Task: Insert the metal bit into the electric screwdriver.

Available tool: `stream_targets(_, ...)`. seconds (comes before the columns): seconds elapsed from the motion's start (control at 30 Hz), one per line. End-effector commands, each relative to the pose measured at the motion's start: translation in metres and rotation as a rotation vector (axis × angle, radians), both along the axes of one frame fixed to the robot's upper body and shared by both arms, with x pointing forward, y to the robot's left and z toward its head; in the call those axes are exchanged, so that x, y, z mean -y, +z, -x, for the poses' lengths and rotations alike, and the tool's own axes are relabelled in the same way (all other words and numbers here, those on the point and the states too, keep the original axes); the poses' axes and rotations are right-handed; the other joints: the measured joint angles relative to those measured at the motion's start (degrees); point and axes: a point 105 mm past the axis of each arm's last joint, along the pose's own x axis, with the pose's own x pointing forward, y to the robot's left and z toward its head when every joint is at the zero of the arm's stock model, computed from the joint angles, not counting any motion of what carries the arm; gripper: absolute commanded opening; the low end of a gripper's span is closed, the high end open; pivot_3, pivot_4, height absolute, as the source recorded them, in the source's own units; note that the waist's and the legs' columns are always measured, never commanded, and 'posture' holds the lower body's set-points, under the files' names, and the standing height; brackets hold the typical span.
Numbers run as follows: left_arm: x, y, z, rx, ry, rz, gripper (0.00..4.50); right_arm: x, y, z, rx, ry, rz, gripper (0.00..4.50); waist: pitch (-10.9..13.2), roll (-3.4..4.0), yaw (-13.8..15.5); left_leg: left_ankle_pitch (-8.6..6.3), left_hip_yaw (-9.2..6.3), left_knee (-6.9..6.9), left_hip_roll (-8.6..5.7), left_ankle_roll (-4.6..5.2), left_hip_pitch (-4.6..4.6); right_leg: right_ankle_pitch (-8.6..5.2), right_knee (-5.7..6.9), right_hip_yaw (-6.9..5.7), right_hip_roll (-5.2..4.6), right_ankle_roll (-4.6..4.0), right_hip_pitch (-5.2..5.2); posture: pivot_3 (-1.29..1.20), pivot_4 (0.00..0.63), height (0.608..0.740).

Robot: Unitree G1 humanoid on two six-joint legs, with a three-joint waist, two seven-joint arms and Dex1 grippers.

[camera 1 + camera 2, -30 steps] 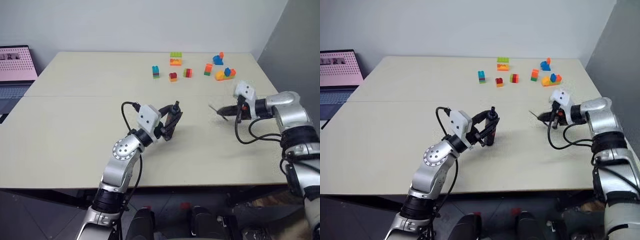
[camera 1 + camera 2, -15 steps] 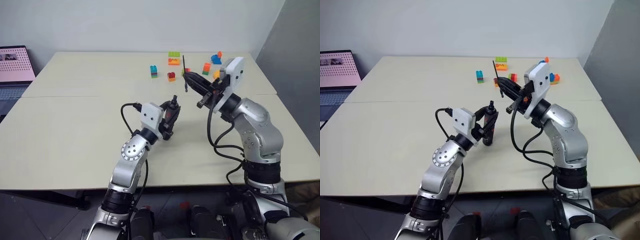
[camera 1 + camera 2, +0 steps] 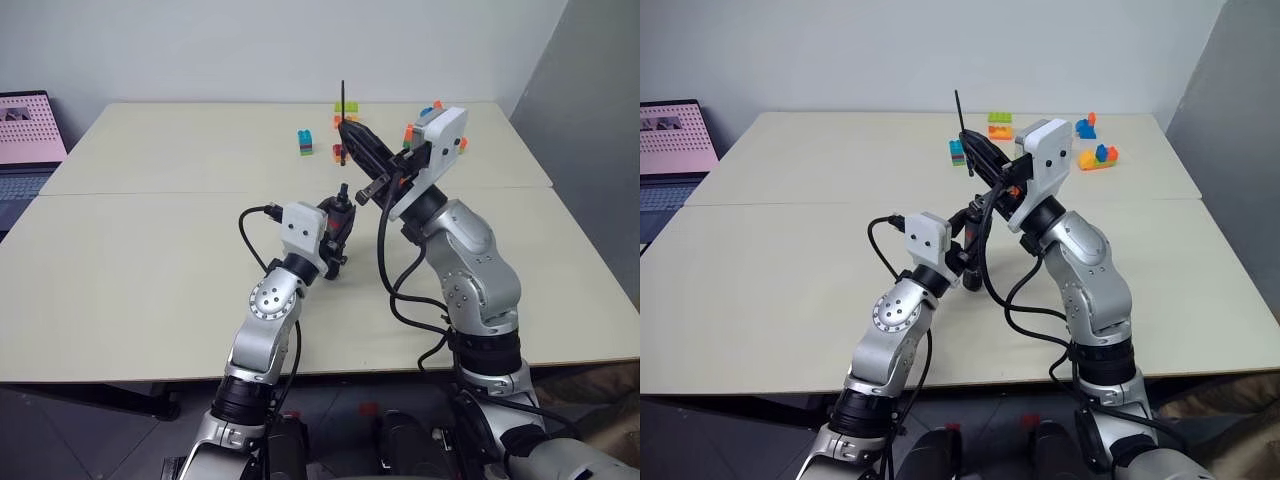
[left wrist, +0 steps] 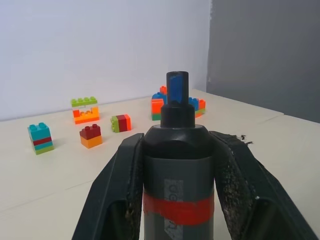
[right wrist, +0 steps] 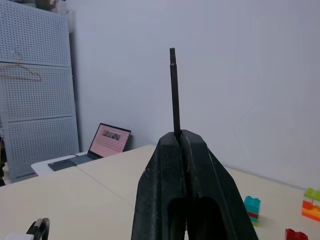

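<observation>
The surface (image 3: 150, 250) is a broad, matte, pale beige tabletop with a thin seam running across it from side to side. A laptop (image 3: 25, 135) with a pink-lit screen sits off its left edge. Near the far edge, toward the right corner, lies a loose scatter of toy building blocks (image 3: 1095, 155), glossy studded plastic in orange, blue, green, teal and red.

Above the middle of the surface the two arms meet. The left pincer (image 3: 338, 232) has its two black, rough-textured fingers (image 4: 122, 190) pressed onto the electric screwdriver (image 4: 177, 165), one on each side of the body. The tool is a slim, smooth, round black barrel with a red band between the fingers, narrowing to a short collar and a bluish tip that points up and away, toward the blocks.

The right pincer (image 3: 352, 140) hangs higher and just beyond it, fingers pressed together and pinching the metal bit (image 5: 173, 90). The bit is a very thin, straight, dark-grey rod, gripped near its middle and standing nearly upright from the fingertips, so about half of its length is free above them. Its top end seems slightly notched, though it is too fine to be sure. Bit and screwdriver tip are near each other but apart, the bit's lower end pointing down toward the tool.
</observation>
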Motion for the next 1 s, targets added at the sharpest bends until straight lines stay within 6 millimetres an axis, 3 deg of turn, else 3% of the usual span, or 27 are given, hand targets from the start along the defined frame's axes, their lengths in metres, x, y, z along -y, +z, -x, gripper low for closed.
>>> stream_targets(0.03,-0.008,0.001,0.0,0.014,0.046,-0.013,1.64,-0.001,0.008,0.004,0.051,-0.023,-0.025,0.0,0.0,0.0,0.0,0.0,0.0,0.0,0.0,0.0,0.0,0.0,0.0,0.0,0.0,-0.01,0.0,0.0,0.15,0.74)
stream_targets(0.33,-0.008,0.001,0.001,0.021,0.054,-0.019,1.64,-0.01,-0.002,0.007,0.013,-0.043,-0.033,0.0,0.0,0.0,0.0,0.0,0.0,-0.06,0.02,0.0,0.0,0.0,-0.01,-0.01,0.02,0.0,-0.03,0.0,0.15,0.74)
stream_targets(0.6,-0.009,0.003,0.002,0.028,0.061,-0.015,1.64,-0.007,-0.007,0.002,-0.004,-0.107,-0.056,0.0,0.0,0.0,0.0,0.0,-0.01,-0.06,0.03,0.0,-0.01,-0.08,-0.03,-0.01,0.02,-0.14,-0.03,0.0,0.15,0.74)
stream_targets(0.9,-0.011,0.015,0.009,0.088,0.07,0.053,1.64,-0.005,0.014,0.011,0.021,-0.066,-0.128,0.0,0.0,0.0,0.0,0.0,-0.01,-0.1,0.04,0.0,-0.08,-0.08,-0.09,-0.02,0.02,-0.13,-0.06,0.0,0.15,0.74)
stream_targets(1.0,0.0,0.027,0.008,0.125,0.025,0.077,1.64,-0.001,0.018,0.009,0.026,-0.072,-0.132,0.0,0.0,-0.01,0.1,0.0,-0.01,-0.09,0.04,0.0,-0.09,-0.09,-0.11,-0.02,0.02,-0.15,-0.06,0.0,0.15,0.74)
